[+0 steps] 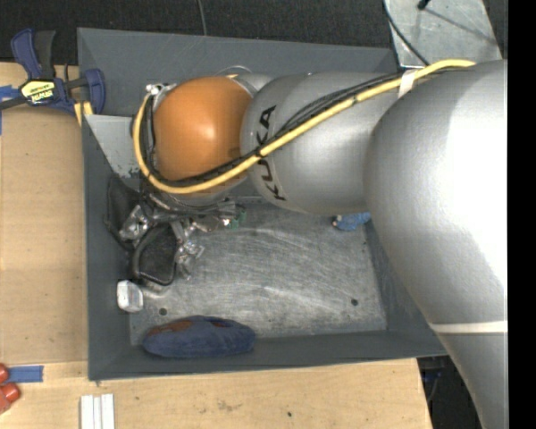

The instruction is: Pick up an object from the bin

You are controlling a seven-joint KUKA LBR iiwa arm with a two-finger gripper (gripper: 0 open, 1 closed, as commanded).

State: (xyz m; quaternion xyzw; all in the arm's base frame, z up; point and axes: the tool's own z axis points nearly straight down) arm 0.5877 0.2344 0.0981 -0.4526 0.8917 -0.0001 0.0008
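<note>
Now: gripper low at the left side of the bin, state unreadable.
Camera view, 1 angle from above: the arm point(339, 150) comes in from the right, and its orange cover point(196, 128) hangs over the upper left of the grey metal bin point(100, 275). The gripper point(174, 239) sits below that cover, close to the floor by the left wall; I cannot tell whether it is open or closed. A black looped thing point(154, 262) lies right at it, touching or nearly so. A small white cylinder point(129, 295) rests just beyond that, against the left wall. A dark blue flat pouch point(199, 336) lies along the near wall, apart from the gripper. A small blue piece point(351, 222) peeks out under the arm.
</note>
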